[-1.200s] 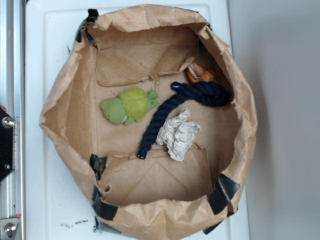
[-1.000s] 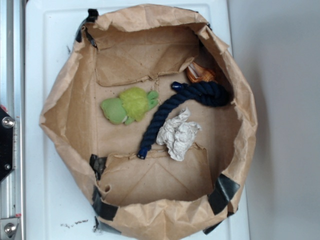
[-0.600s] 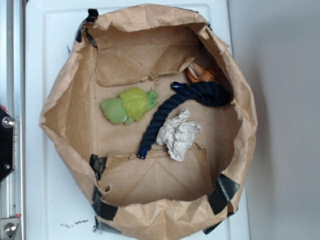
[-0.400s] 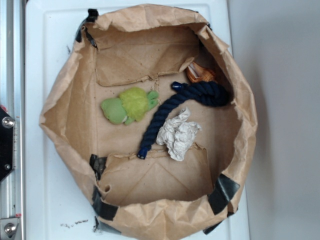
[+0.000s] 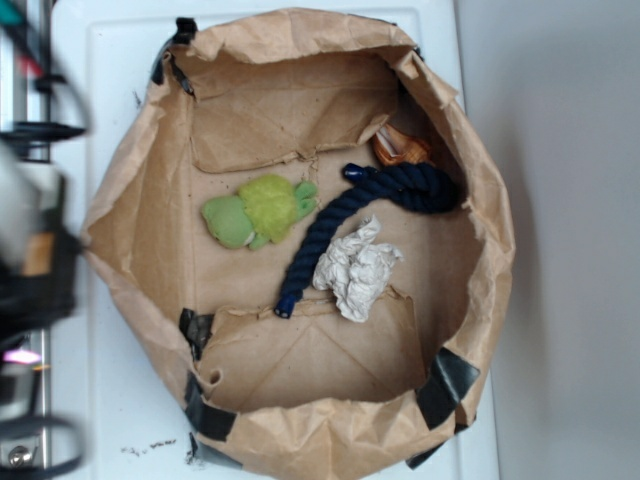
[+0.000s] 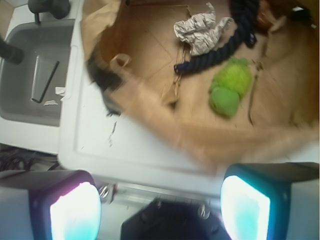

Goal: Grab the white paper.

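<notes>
Arm just swung in; your grab has not begun.

Your gripper (image 6: 160, 205) now enters at the left edge, jaws spread wide and empty, outside the brown bag (image 5: 130, 190). Ahead of it lie the green toy (image 6: 230, 90), the dark rope (image 6: 220, 50), then, beyond, the white paper (image 6: 200, 30) on the bag floor, untouched.

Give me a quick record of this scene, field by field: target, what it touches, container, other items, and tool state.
target: white paper, crumpled wad on the bag floor
touching: dark blue rope, along the wad's side
container: open brown paper bag on a white surface
other items: green plush toy; orange-brown object, partly hidden
tool: tool open, outside the bag, holding nothing
</notes>
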Motion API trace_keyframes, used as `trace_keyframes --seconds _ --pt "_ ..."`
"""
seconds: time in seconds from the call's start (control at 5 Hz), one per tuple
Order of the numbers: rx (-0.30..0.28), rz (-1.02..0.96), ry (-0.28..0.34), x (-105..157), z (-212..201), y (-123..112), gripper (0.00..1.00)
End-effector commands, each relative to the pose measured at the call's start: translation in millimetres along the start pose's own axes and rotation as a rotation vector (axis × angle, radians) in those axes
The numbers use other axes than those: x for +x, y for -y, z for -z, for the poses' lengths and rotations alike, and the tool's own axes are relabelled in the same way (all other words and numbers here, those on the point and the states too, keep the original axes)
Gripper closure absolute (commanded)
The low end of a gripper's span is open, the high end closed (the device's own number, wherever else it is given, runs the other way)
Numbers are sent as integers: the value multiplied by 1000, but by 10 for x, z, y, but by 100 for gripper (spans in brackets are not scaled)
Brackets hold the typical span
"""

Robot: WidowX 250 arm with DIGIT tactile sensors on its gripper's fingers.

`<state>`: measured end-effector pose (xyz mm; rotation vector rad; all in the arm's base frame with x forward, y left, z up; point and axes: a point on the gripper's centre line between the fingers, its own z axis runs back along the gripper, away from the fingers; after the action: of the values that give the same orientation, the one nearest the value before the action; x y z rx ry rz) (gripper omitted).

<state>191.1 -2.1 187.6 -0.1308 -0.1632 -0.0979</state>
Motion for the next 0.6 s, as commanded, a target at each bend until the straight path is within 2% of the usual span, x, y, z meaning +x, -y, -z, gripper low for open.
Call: trace_keyframes --seconds 0.0,0.2,0.4 --pt "94 -27 15 738 288 -261 0" --pt "120 -32 25 1066 395 -298 0" --pt "80 -40 33 1248 501 -318 0"
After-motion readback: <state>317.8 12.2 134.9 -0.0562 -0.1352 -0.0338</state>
